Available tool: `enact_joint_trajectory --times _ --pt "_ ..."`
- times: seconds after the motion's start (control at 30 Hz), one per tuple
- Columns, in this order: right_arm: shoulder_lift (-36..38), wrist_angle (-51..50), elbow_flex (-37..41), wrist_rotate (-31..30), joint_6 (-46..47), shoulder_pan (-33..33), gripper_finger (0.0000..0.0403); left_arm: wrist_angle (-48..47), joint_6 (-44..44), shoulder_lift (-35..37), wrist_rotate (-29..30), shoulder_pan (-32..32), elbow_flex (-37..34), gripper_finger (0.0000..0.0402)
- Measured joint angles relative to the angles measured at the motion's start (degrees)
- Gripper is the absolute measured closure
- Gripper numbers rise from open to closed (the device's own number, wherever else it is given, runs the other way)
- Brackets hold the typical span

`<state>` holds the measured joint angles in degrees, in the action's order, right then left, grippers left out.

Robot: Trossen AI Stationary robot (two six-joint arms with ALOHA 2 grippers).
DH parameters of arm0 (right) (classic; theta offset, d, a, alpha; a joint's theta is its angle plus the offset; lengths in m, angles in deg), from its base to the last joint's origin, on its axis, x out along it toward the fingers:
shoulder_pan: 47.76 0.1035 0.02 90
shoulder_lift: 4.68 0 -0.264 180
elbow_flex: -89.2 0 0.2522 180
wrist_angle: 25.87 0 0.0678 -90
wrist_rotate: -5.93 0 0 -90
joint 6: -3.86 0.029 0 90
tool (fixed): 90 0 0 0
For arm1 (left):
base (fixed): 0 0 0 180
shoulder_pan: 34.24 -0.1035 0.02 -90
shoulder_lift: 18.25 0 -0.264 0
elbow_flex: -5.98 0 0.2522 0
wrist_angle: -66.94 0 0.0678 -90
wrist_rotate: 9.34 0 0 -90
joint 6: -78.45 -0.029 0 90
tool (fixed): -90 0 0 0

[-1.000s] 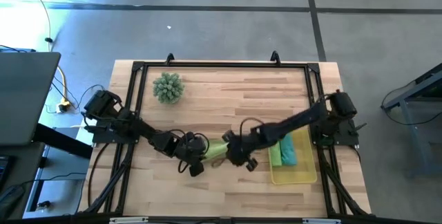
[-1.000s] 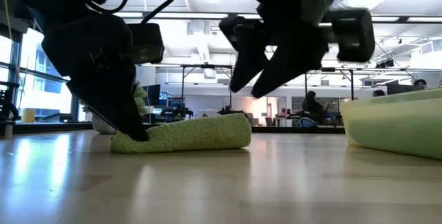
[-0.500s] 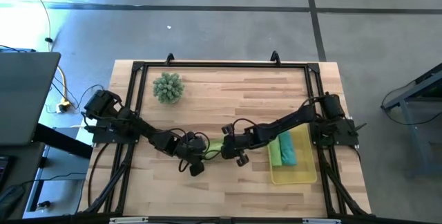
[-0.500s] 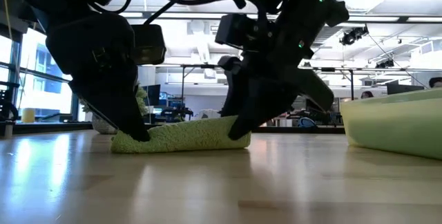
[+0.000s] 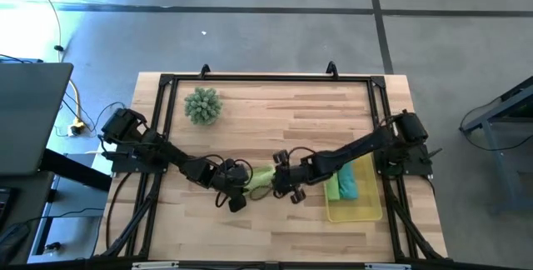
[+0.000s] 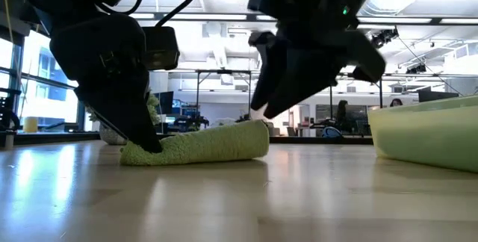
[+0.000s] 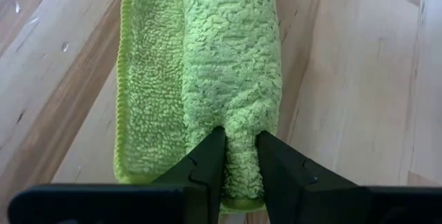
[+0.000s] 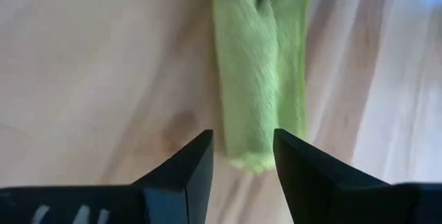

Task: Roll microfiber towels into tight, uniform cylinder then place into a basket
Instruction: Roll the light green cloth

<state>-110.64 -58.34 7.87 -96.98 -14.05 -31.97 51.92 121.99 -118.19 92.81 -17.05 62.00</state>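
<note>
Pinned at its left end by the clenched left end effector [image 7: 240, 156] to keep the roll tight: lime towel [image 5: 261, 177] mid-counter [image 5: 266, 112]. Hovering released over its right end: right end effector [image 8: 242, 156], basket [image 5: 360, 209] just right.

The wooden worktop [image 5: 275, 228] carried a rolled lime green towel [image 5: 261, 176] near its middle, a yellow basket [image 5: 361, 207] at the right side, and a spiky green ball [image 5: 202, 105] toward the far left corner.

lime towel [image 5: 260, 176] half-rolled on table, two more – basket [image 5: 366, 207]
</note>
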Motion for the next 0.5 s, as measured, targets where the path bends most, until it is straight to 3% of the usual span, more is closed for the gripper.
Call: enact_joint_trajectory --times 0.2,0.4,0.5 --pt "-2.3 6.1 0.8 -0.3 -0.4 2.6 0.0259 0.0 0.0 0.0 0.0 0.0 0.0 0.033" --pt "-4.8 14.3 4.5 -7.4 -0.3 1.6 0.0259 0.2 0.0 0.0 0.0 0.0 0.0 0.033" --pt "-5.1 18.1 6.6 -8.1 -0.4 0.9 0.0259 0.2 0.0 0.0 0.0 0.0 0.0 0.033"
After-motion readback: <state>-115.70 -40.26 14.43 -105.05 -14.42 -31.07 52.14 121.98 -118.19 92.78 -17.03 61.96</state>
